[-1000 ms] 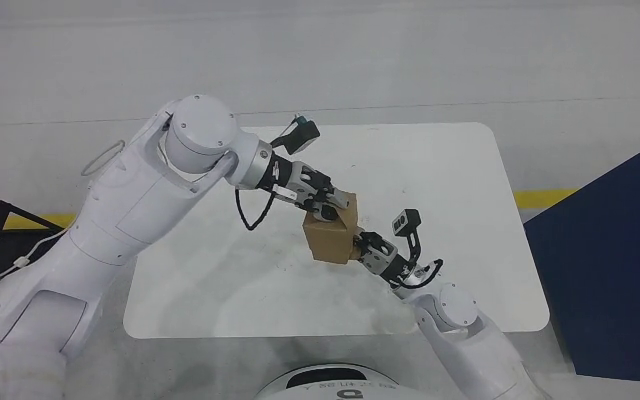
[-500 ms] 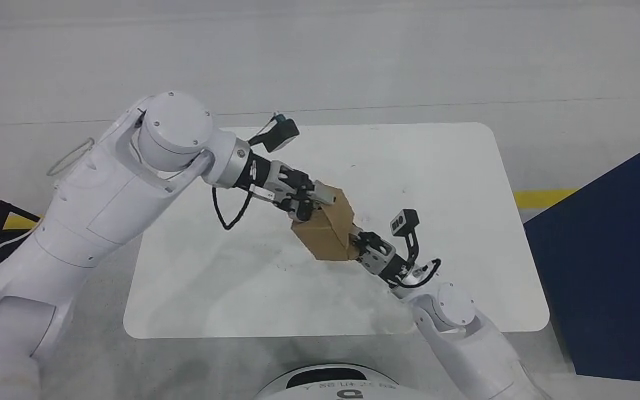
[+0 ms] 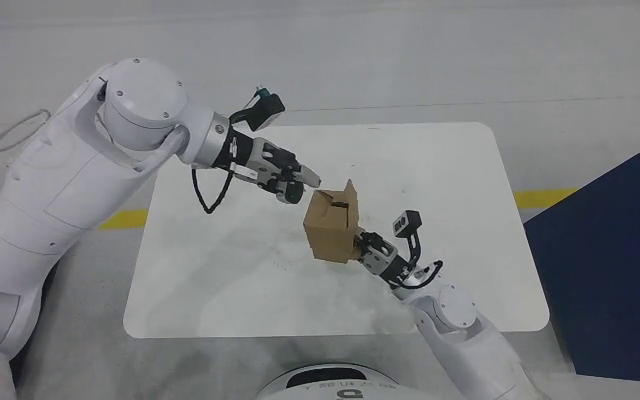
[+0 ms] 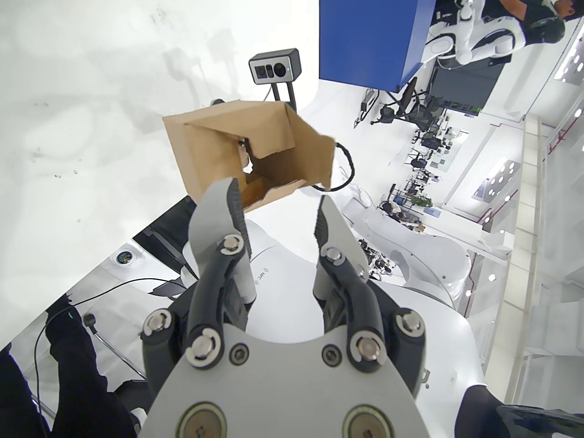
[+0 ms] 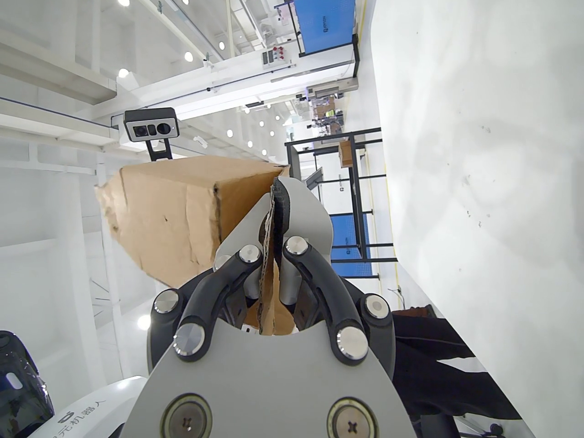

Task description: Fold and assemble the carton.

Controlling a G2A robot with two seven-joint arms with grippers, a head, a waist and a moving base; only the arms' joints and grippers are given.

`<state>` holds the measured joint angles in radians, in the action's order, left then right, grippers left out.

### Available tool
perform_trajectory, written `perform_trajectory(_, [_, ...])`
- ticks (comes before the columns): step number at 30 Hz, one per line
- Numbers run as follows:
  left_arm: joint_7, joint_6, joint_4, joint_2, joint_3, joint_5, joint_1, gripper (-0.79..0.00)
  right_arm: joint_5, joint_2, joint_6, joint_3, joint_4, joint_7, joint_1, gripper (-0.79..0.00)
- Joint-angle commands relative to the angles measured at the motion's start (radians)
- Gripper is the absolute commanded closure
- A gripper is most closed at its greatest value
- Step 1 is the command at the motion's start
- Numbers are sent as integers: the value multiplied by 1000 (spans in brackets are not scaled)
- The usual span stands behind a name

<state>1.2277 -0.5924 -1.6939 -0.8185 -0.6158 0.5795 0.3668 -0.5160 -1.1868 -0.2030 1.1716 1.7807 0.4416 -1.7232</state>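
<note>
Carton (image 3: 332,225): frame centre over the desk (image 3: 450,180), body squared, end flaps unfolded; you have those left. Your right gripper (image 3: 360,245) pinches its lower-right wall; left gripper (image 3: 300,188) spread, empty, just upper-left.

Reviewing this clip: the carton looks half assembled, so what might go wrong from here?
The right gripper pinches the carton by one thin cardboard edge, so a push could twist it loose. The open left gripper is apart from it, and the loose flap may crumple if struck off-centre.
</note>
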Motion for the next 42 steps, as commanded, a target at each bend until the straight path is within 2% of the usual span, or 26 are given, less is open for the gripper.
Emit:
perform_trajectory(1, [-1, -1, 1, 4, 2, 0, 1, -289, -1, 0, -1, 2, 1, 1, -2, 0])
perform_trajectory(5, [-9, -9, -10, 5, 7, -7, -12, -332, -1, 0, 1, 3, 3, 1, -2, 0])
perform_trajectory(8, [-17, -17, -20, 0, -2, -7, -46, -376, -1, 0, 1, 4, 4, 3, 0, 0])
perform_trajectory(10, [-26, -19, -24, -10, -5, -3, -75, -428, -3, 0, 0, 5, 3, 3, 0, 0])
perform_trajectory(12, [-52, -6, -22, -29, 0, 16, -105, -440, -6, -1, -1, 5, 1, 6, 1, 0])
perform_trajectory(14, [-102, 21, -10, -56, 7, 79, -129, -385, -9, -1, -5, 7, -3, 10, 1, 0])
perform_trajectory(19, [-230, 98, 45, -148, 82, 220, -180, -391, -22, 0, -26, 15, -15, 23, -11, 0])
perform_trajectory(25, [-255, 133, 138, -261, 234, 200, -236, -376, -51, 4, -65, 42, -26, 43, -42, 0])
perform_trajectory(31, [-266, 174, 231, -357, 318, 180, -251, -366, -57, 6, -70, 56, -27, 69, -53, 0])
perform_trajectory(36, [-258, 198, 294, -404, 319, 185, -262, -372, -26, 8, -48, 51, -31, 81, -40, 0])
perform_trajectory(42, [-204, 183, 296, -418, 319, 154, -245, -388, -20, 6, -30, 42, -35, 78, -19, 0])
